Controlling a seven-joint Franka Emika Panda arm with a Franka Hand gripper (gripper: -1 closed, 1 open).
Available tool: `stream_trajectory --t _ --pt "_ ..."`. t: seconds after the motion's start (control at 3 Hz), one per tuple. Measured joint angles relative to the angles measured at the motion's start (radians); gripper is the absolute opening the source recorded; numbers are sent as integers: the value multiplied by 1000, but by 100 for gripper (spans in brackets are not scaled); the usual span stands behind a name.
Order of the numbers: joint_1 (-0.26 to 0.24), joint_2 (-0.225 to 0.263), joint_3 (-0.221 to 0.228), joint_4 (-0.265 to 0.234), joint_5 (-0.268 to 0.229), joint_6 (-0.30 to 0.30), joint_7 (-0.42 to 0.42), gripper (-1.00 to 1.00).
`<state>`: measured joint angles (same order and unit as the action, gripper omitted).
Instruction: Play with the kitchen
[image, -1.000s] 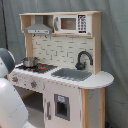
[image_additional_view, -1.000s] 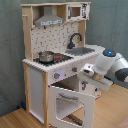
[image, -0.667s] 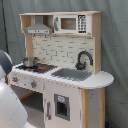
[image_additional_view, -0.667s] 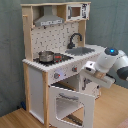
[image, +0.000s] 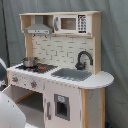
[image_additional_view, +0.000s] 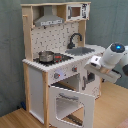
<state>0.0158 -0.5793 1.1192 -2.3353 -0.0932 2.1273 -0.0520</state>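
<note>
The kitchen (image: 60, 75) (image_additional_view: 55, 65) is tall, white and light wood, and shows in both exterior views. It has a grey hood (image: 38, 26), a black faucet (image: 84, 59), a grey sink (image: 72, 74) and a small pot (image_additional_view: 46, 56) on the stovetop (image_additional_view: 59, 59). In the second exterior view the windowed oven door (image_additional_view: 70, 104) hangs open at the front. My white arm (image_additional_view: 114, 56) reaches in from the second exterior view's right. My gripper (image_additional_view: 95, 62) is just off the counter's front corner, below the sink.
A toy microwave (image: 71, 23) sits in the upper shelf beside the hood. Part of my white arm (image: 9, 109) fills the first exterior view's lower left corner. A grey curtain (image: 114, 45) hangs behind the kitchen, which stands on a wooden floor (image_additional_view: 20, 120).
My arm has risen a little and drawn slightly towards the second exterior view's right. In the first exterior view the white arm part sits lower. The kitchen and its open door have not moved.
</note>
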Motion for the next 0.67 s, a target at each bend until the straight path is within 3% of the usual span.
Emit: stream_trajectory --t 0.67 --pt "57 -135 -52 6 -29 -165 -39 100"
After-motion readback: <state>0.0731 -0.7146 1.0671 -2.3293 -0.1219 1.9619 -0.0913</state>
